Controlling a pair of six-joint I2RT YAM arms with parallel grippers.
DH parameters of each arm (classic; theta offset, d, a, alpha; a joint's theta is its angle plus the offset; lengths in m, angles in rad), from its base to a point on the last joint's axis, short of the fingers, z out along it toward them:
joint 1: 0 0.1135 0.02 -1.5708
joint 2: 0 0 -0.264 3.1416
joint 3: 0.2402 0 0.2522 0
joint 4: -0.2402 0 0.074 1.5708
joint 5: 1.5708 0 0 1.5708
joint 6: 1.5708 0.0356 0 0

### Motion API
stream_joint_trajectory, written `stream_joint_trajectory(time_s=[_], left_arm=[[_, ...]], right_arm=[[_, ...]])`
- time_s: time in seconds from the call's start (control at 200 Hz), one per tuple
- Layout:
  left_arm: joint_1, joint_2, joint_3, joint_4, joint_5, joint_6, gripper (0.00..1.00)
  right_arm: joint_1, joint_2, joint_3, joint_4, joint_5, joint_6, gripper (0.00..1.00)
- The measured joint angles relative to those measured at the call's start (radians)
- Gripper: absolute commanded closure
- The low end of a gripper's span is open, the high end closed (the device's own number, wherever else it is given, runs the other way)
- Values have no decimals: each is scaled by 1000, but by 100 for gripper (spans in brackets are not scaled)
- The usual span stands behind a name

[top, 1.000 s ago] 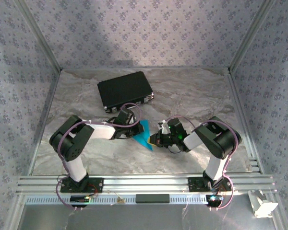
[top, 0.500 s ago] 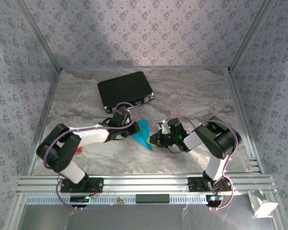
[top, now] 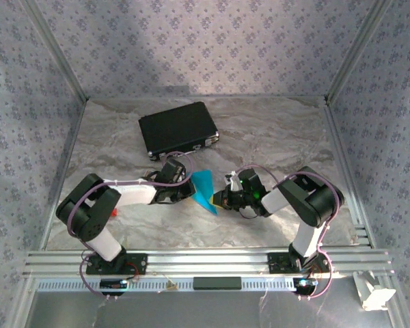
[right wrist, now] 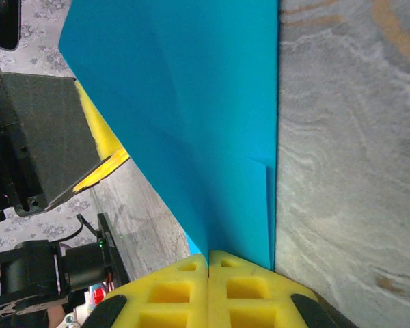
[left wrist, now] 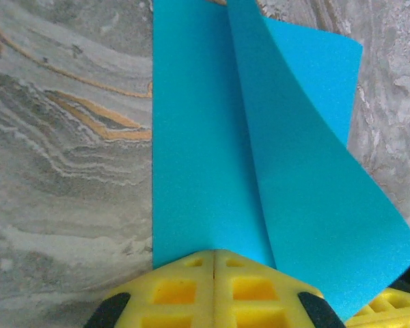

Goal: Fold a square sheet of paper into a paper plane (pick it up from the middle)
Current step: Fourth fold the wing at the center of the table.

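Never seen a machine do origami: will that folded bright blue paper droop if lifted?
Probably floppy: the folded bright blue paper has one flap curling up loosely. Likely very light, since the left claw and right claw each hold it by a mere edge pinch. Its creases may stiffen it somewhat.

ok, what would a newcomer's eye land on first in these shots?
The bright cyan paper, partly folded with one flap lifting, sits mid-table between the two arms. The left claw and the right claw are each clamped shut on an edge of it from opposite sides. After that, the black case lying on the marbled table behind them.
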Motion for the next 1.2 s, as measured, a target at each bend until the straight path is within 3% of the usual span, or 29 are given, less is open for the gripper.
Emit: stream_joint_trajectory(time_s=[0.5,1.199], left_arm=[[-42,-74,-47,-53,-69,-75,97],[-48,-159,-42,-87,-66,6,90]], right_arm=[[7,-33,5,-65,27,-16,100],[4,-27,34,-124,3,-27,100]])
